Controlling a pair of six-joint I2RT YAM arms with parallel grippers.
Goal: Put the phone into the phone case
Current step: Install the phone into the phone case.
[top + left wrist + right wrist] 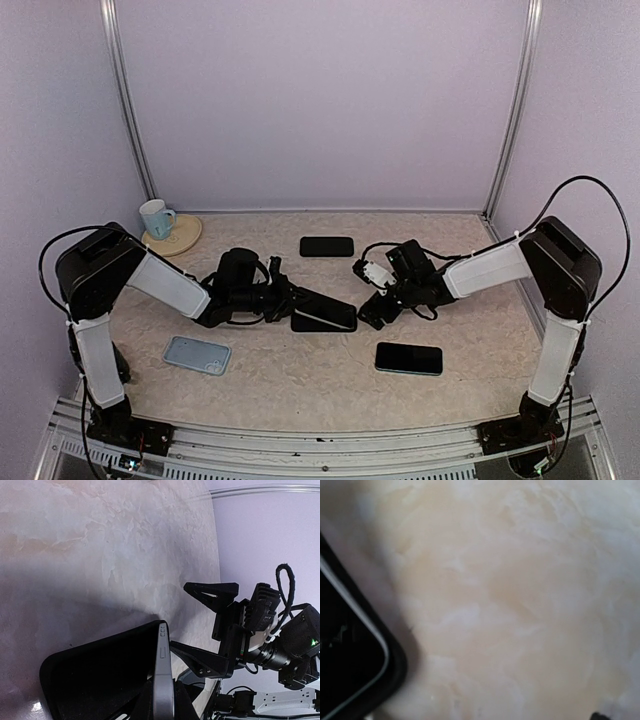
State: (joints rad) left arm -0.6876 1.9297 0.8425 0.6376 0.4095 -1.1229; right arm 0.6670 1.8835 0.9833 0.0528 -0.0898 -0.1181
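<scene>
The left tool point(163, 702) is closed narrow on the phone point(163, 672), one dark finger on each side of its grey, button-lined edge. The phone slopes down from the left tool, its lower part inside the black phone case point(95, 680). The case lies on the bench point(100, 555) with its rounded corner down against the surface.

Just past the phone's far end is the right tool point(373, 307), jaws spread wide and holding nothing. In the left wrist view its lower finger point(200, 661) reaches to the phone's top corner; whether it touches I cannot tell. The right wrist camera sees only a corner of the cased phone and pale bench.

From above, phone and case sit near the middle of the bench, between the two tools.

- A second dark phone point(327, 246) lies farther back.
- A third point(408, 358) lies nearer, below the right tool.
- A light blue-grey case point(197, 355) lies near the left arm.
- A pale mug point(153, 217) stands on a round wooden coaster point(181, 238) at the far left corner.
</scene>
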